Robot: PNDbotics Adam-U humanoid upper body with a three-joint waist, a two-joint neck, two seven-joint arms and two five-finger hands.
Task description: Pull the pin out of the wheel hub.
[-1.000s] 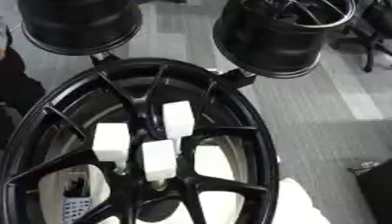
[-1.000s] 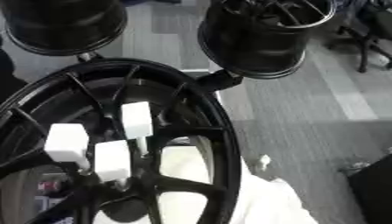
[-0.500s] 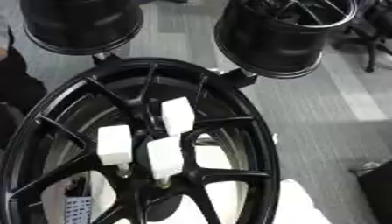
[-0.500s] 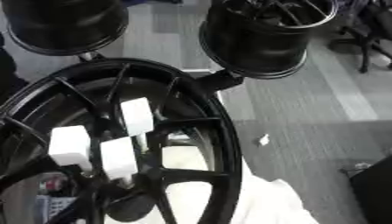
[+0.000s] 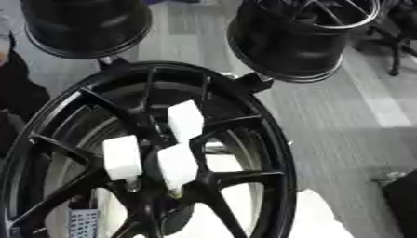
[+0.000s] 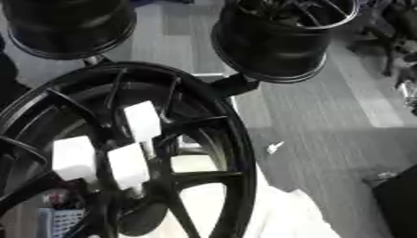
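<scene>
Even light, soft blur, no harsh shadows.

No readable text, brand, number or sign anywhere. White blocks on wheel hub blank. Small pale panel behind spokes, lower left, shows rows of dark marks, illegible.

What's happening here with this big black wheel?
Nothing is being handled right now; no robot hand is in view. A black spoked wheel stands close to the camera, with three white block-topped pins sticking out of its hub, none pulled yet. Two more black rims are held above the floor behind it.
</scene>
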